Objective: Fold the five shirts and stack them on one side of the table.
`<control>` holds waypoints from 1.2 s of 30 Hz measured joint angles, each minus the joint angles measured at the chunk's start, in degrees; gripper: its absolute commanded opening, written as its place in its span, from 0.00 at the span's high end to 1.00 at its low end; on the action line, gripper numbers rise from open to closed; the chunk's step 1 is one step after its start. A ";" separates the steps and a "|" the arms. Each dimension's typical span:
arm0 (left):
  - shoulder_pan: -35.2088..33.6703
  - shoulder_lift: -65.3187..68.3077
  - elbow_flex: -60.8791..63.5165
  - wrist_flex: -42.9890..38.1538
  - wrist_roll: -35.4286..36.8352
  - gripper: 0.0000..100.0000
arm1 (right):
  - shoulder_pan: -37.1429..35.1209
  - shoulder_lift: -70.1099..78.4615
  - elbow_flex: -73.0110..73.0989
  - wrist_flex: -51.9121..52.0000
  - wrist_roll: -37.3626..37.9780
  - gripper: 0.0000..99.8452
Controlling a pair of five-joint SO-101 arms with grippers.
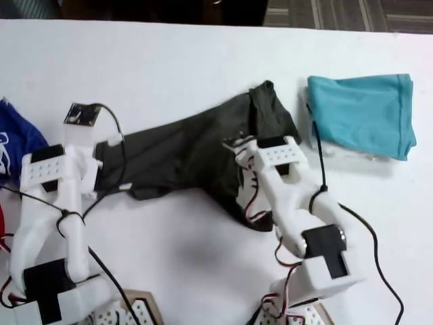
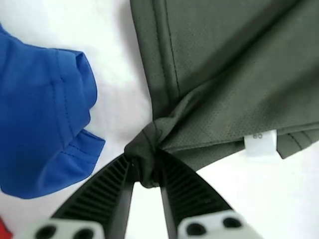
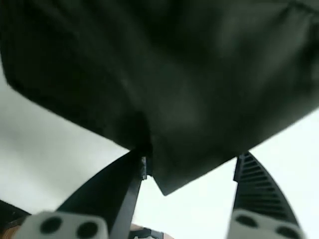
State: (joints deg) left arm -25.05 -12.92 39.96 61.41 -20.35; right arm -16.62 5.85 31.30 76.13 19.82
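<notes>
A dark grey shirt (image 1: 189, 152) lies stretched across the middle of the white table (image 1: 169, 61). At the shirt's left end my left gripper (image 1: 101, 161) is shut on a bunched fold of it (image 2: 144, 162); the white label (image 2: 260, 144) shows near there. My right gripper (image 1: 242, 172) is over the shirt's right part, and its fingers stand open with a hanging edge of the dark cloth (image 3: 169, 109) between them. A folded teal shirt (image 1: 362, 114) lies at the back right. A crumpled blue shirt (image 1: 10, 139) (image 2: 45, 114) sits at the left edge.
A bit of red cloth (image 2: 2, 230) shows beside the blue shirt at the table's left edge. Cables run along both arms. Bare table lies behind the dark shirt and in front of it between the arm bases.
</notes>
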 measured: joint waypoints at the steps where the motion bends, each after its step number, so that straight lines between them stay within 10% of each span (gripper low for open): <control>1: 0.00 0.00 0.00 0.00 0.00 0.98 | 0.00 0.88 0.00 -0.79 0.00 0.73; 6: 0.00 0.00 0.00 0.00 0.00 0.98 | -0.35 3.96 -0.44 -2.73 -0.18 0.75; 11: 0.00 0.00 0.00 0.00 0.00 0.98 | 0.35 4.75 -1.14 -3.34 -0.18 1.00; 36: 4.75 -0.18 -2.11 10.29 0.00 0.98 | 7.91 -14.86 -2.81 -5.71 5.19 0.98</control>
State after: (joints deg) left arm -20.31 -13.10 37.85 71.69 -20.35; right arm -8.70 -9.01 28.48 70.42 25.01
